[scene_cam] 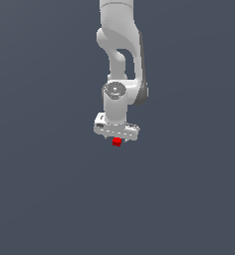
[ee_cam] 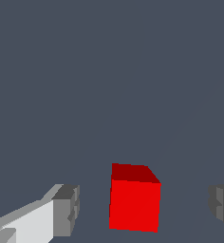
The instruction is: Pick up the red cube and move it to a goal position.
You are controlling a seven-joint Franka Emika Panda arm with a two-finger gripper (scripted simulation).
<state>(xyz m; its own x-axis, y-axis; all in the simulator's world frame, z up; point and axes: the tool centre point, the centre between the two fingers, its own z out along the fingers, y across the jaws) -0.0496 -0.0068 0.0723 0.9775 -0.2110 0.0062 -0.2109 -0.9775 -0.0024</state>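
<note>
The red cube is a tiny bright red block that shows just below the white hand of the arm in the exterior view. In the wrist view the red cube lies between the two grey fingertips, with a clear gap on each side. My gripper is open around the cube and does not touch it; in the wrist view the gripper has one fingertip on one side and the other at the frame's edge.
The white arm comes down from the top of the exterior view. A plain dark grey floor lies all around; nothing else shows.
</note>
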